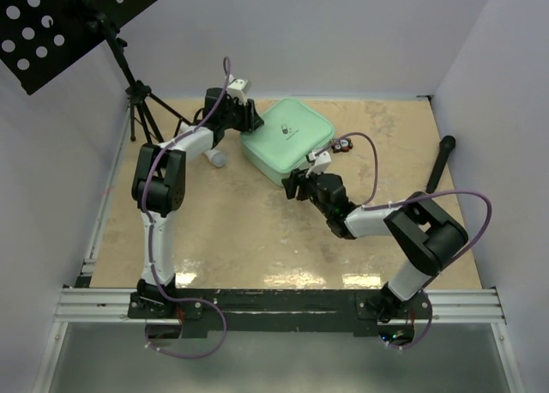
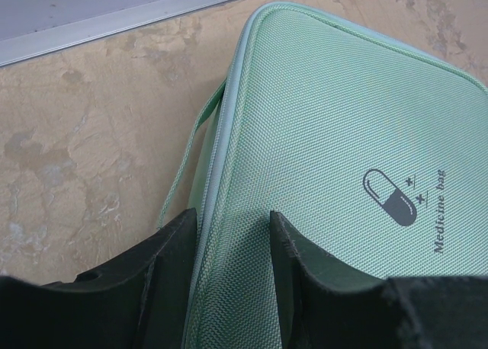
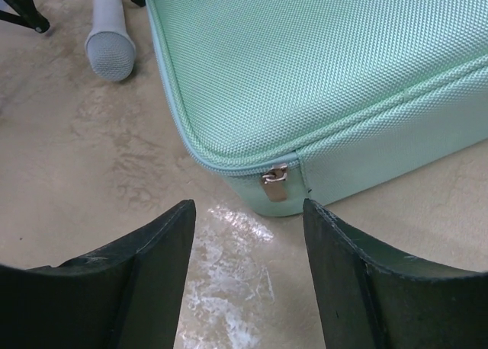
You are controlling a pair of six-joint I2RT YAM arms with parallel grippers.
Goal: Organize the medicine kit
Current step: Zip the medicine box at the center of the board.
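The mint-green medicine kit (image 1: pixel 292 136) lies zipped up at the back middle of the table, its pill logo (image 2: pixel 390 198) facing up. My left gripper (image 1: pixel 249 118) (image 2: pixel 232 216) straddles its left edge. One finger is outside against the side wall by the thin carry strap (image 2: pixel 191 147), the other presses on the lid. My right gripper (image 1: pixel 296 185) (image 3: pixel 248 206) stands open low over the table, just short of the kit's near corner. The metal zip pull (image 3: pixel 275 183) hangs a little beyond its fingertips and nothing is between them.
A white-and-grey cylinder (image 1: pixel 216 159) (image 3: pixel 110 36) lies left of the kit. A small black-and-red gadget (image 1: pixel 343 144) sits at its right side. A tripod stand (image 1: pixel 137 93) with a perforated black panel (image 1: pixel 69 24) occupies the back left. A black rod (image 1: pixel 442 157) leans at the right wall.
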